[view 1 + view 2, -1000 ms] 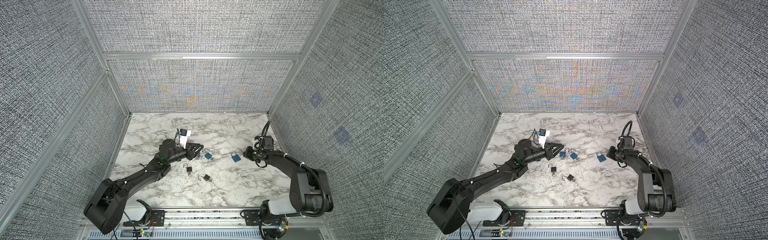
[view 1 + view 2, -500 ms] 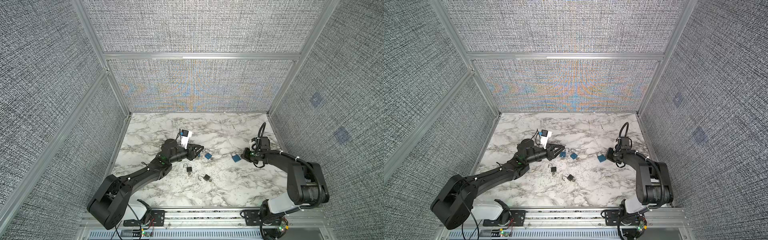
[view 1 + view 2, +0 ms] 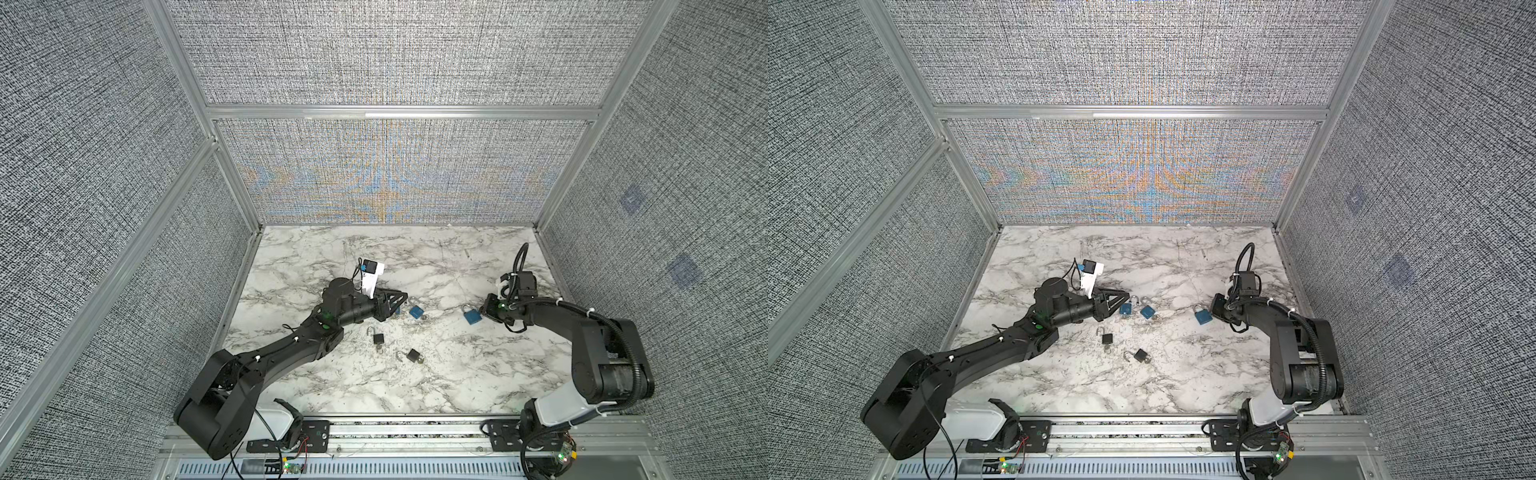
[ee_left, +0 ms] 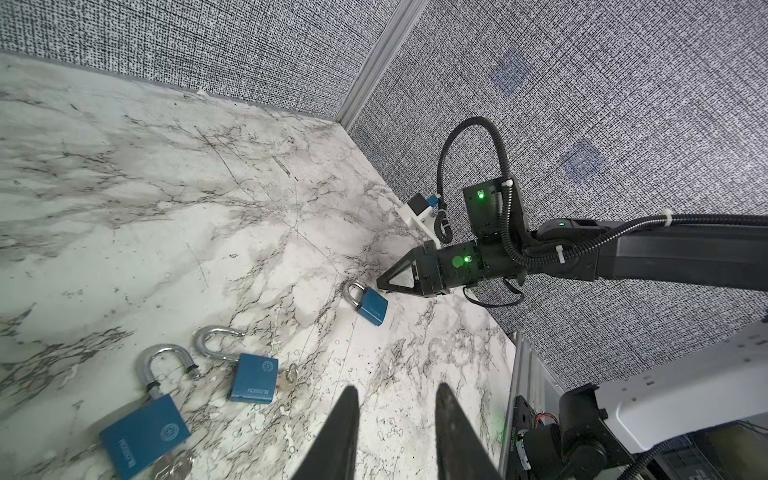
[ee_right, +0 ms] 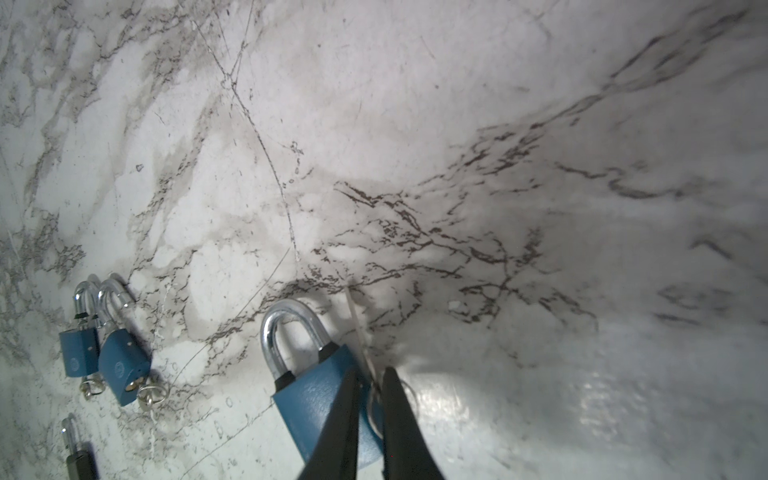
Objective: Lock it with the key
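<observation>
A blue padlock (image 3: pixel 473 318) (image 3: pixel 1202 318) (image 4: pixel 372 309) (image 5: pixel 316 399) with its shackle down lies right of centre on the marble table. My right gripper (image 3: pixel 484 309) (image 3: pixel 1213 305) (image 4: pixel 380 286) (image 5: pixel 370 374) sits at the padlock's lower end. Its jaws stand narrowly open around a silver key ring (image 5: pixel 371 392). The key is seen only edge-on as a thin strip, and its tip is hidden. My left gripper (image 3: pixel 401 302) (image 3: pixel 1123 297) (image 4: pixel 395 390) is held well above mid-table, open and empty.
Two more blue padlocks (image 3: pixel 1126 308) (image 3: pixel 1147 311) with raised shackles and keys in them lie beside the left gripper. Two small black padlocks (image 3: pixel 378 338) (image 3: pixel 413 355) lie nearer the front. Fabric walls close in the table (image 3: pixel 436 386) on three sides.
The right gripper has edged left up to the blue padlock, and its jaws have parted slightly. The left arm has hardly moved.
</observation>
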Tool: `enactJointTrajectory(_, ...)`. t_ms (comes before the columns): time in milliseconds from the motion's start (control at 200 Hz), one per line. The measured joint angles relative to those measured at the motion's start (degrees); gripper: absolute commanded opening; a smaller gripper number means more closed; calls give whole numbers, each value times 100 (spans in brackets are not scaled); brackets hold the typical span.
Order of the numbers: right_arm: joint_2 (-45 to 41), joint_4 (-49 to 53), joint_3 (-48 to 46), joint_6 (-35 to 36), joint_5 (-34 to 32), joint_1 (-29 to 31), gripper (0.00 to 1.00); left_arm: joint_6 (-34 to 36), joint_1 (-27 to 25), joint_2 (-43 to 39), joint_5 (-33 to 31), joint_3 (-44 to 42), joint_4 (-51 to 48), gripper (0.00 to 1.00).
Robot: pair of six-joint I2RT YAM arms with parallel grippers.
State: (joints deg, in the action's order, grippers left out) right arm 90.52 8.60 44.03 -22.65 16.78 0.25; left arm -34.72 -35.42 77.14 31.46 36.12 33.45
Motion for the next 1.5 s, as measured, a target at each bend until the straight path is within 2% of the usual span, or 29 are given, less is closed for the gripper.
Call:
enactJointTrajectory(375, -319, 302, 149, 26, -190, 166, 20, 68, 11, -120, -74, -4, -144, 34)
enactJointTrajectory(465, -590, 466, 214, 50, -380, 389, 21, 87, 31, -238, -212, -35, -247, 34)
enactJointTrajectory(575, -942, 553, 236, 48, -579, 754, 26, 129, 74, -422, -586, -125, -424, 34)
enactJointTrajectory(770, -1176, 522, 358, 94, -905, 1729, 33, 138, 369, -647, -857, -428, -483, 34)
enactJointTrajectory(965, -509, 372, 844, 485, -1145, 2485, 44, -225, 876, -599, -623, -715, -361, 34)
enactJointTrajectory(1151, 457, 315, 1604, 979, -1285, 3086, 47, -544, 1139, -538, -433, -892, -144, 34)
enactJointTrajectory(1296, 1054, 374, 2048, 1285, -1340, 3254, 47, -627, 1220, -533, -428, -922, -142, 34)
enactJointTrajectory(1501, 1456, 546, 2199, 1537, -1325, 3329, 47, -693, 1276, -389, -404, -826, -146, 34)
